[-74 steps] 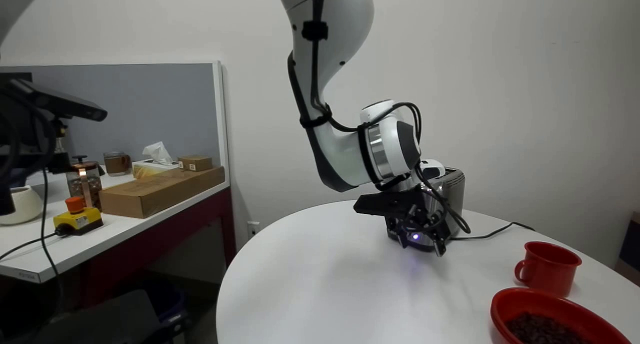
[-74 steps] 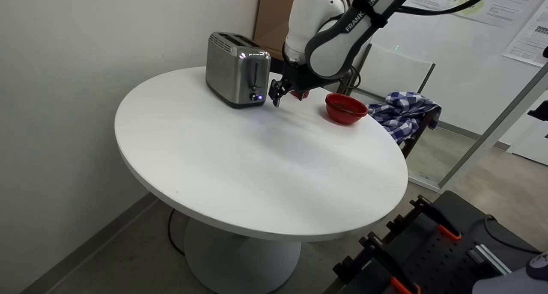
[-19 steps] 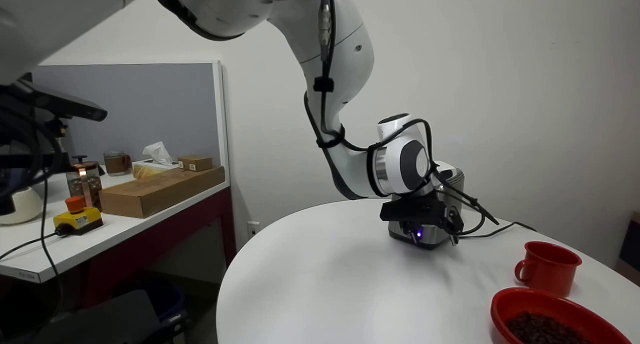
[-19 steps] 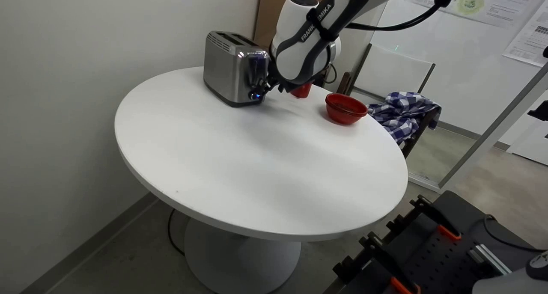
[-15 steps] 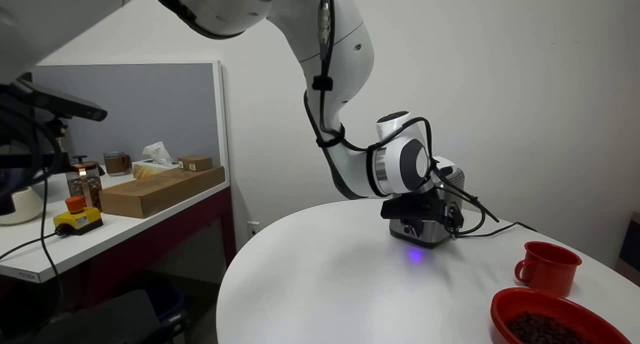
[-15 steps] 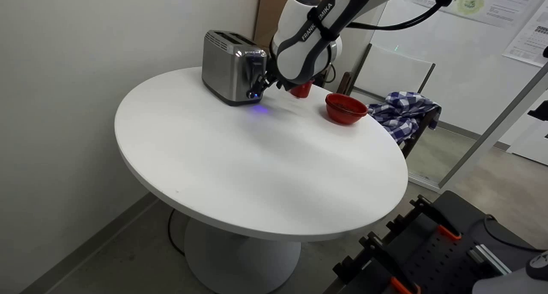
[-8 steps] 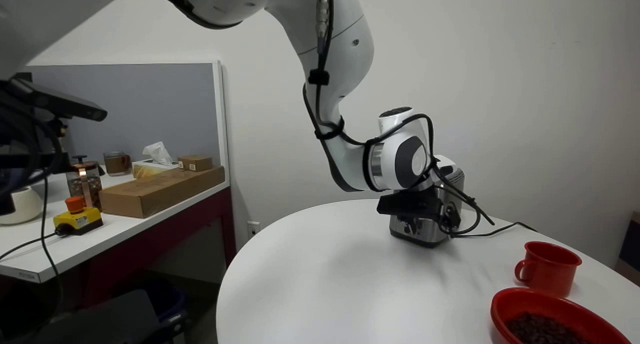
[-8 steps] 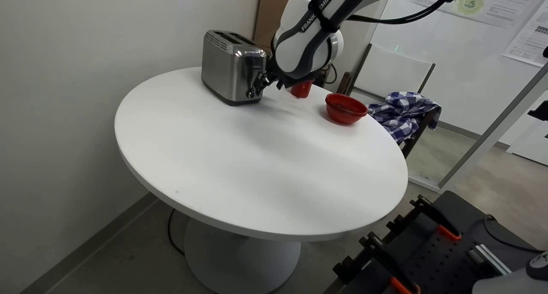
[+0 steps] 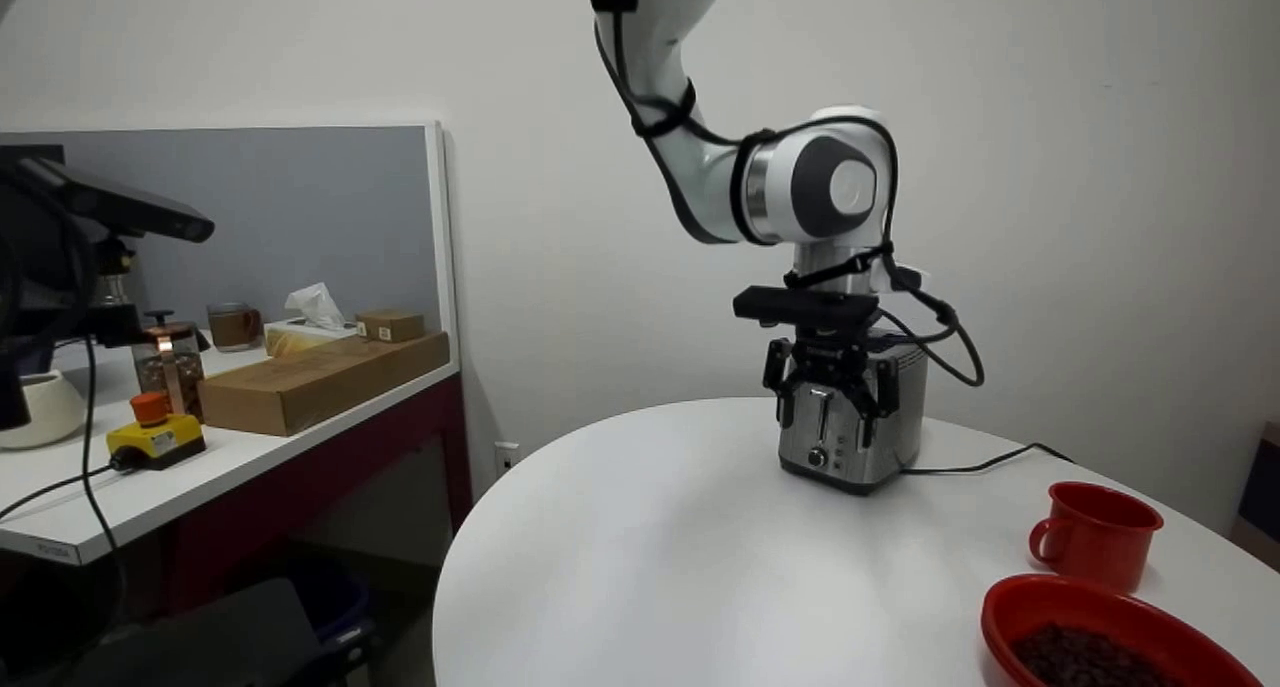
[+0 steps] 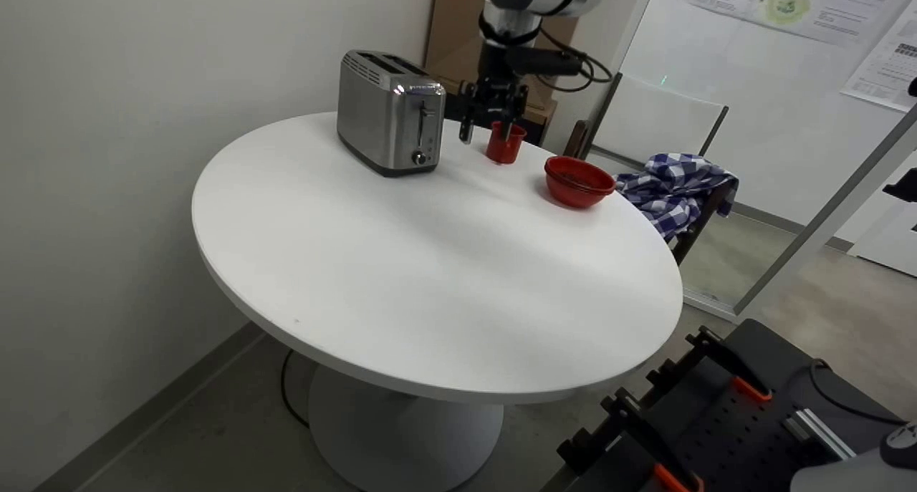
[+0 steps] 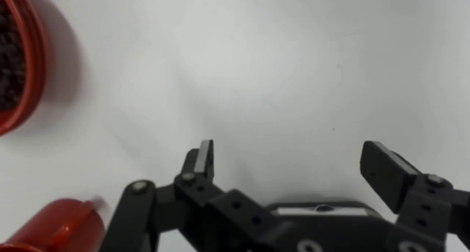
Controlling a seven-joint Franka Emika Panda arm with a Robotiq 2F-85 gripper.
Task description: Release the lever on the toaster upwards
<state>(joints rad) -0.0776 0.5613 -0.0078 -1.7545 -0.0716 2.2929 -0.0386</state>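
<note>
The silver toaster (image 10: 369,119) stands on the white table and shows in both exterior views (image 9: 908,407). Its lever (image 10: 428,111) sits near the top of the slot on the front face. The knob (image 10: 420,157) below is unlit. My gripper (image 9: 828,425) points down in front of the toaster's front face, open and empty, apart from the lever. It also shows in an exterior view (image 10: 486,132) with the red mug behind it. In the wrist view the fingers (image 11: 288,158) are wide apart; only the toaster's lower front edge (image 11: 352,211) shows, and the lever is hidden.
A red mug (image 9: 1100,537) and a red bowl (image 9: 1040,607) of dark beans stand on the round white table (image 10: 430,284). The toaster's black cord (image 9: 980,467) runs off the table's back edge. A wall is behind the toaster.
The lever has gone from low to high in its slot and the knob's light has gone out. My gripper has risen and backed off the toaster, swinging from slanted to pointing down.
</note>
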